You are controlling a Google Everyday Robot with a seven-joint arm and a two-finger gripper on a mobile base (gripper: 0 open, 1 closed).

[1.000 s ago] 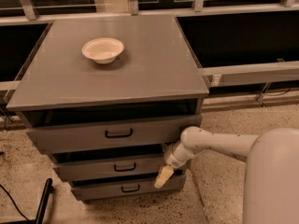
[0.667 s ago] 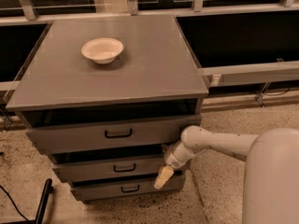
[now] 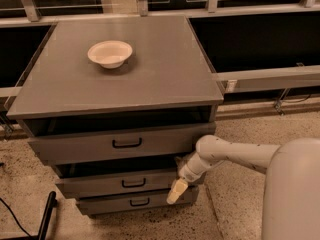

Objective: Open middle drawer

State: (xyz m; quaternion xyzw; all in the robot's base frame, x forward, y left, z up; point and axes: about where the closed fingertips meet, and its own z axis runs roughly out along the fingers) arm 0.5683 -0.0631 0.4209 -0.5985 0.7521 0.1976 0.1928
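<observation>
Camera view: gripper at the right end of the middle drawer

A grey cabinet [image 3: 150, 74] fills the centre and left of the frame, seen from above and in front. Its flat top carries a small white bowl [image 3: 110, 53] in the upper left part, standing upright and well apart from every edge.

Three drawer fronts are stacked below the top. The top drawer [image 3: 75, 149] has the tallest front and the largest black handle; it juts out, with a dark gap above it. The middle drawer [image 3: 95, 184] sits just under it in the lower centre of the frame, a front of medium height with a small black bar handle [image 3: 134, 183]. A dark strip shows above its upper edge, so it stands out a little from the cabinet body. The bottom drawer [image 3: 105, 204] is the slimmest and sits set back beneath it.

The gripper [image 3: 176, 191] is at the lower centre, right at the right end of the middle drawer's front, its pale yellow tip pointing down over the right end of the bottom drawer. How wide it stands, and whether it has hold of anything, I cannot tell. It is well to the right of the bar handle. The white arm [image 3: 235, 154] reaches in from the robot's rounded body [image 3: 295, 194] at the lower right.

Speckled floor [image 3: 245, 124] lies around the cabinet, and a black cable [image 3: 12, 218] trails at the lower left.
</observation>
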